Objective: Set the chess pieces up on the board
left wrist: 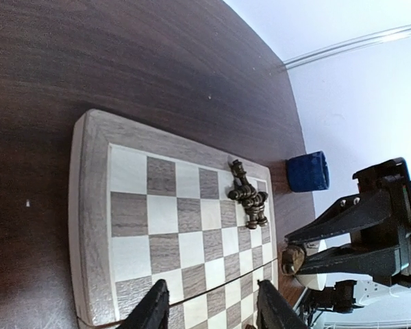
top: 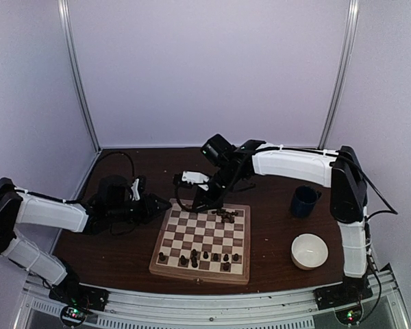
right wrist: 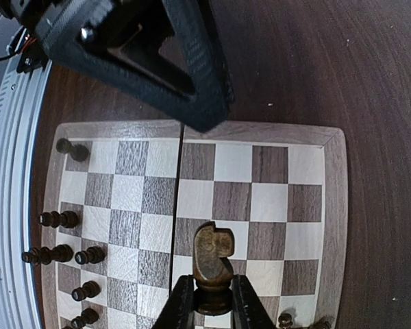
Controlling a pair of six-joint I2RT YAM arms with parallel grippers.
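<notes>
Over the board [top: 192,233], right pincer [right wrist: 212,296] clamps a knight [right wrist: 214,253], left pincer [left wrist: 209,308] apart; cup [top: 305,202] and bowl [top: 309,263] alongside.

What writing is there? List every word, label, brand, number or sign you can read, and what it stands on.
None: no readable text anywhere in these views.
The border of the board carries no letters or numbers; the blue mug, the white bowl and the knight in the right tool show no marking.

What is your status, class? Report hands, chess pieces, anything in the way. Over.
Right hand shut on a knight above the board. Left hand open, empty, at board's edge. Pieces clustered on far squares.
</notes>
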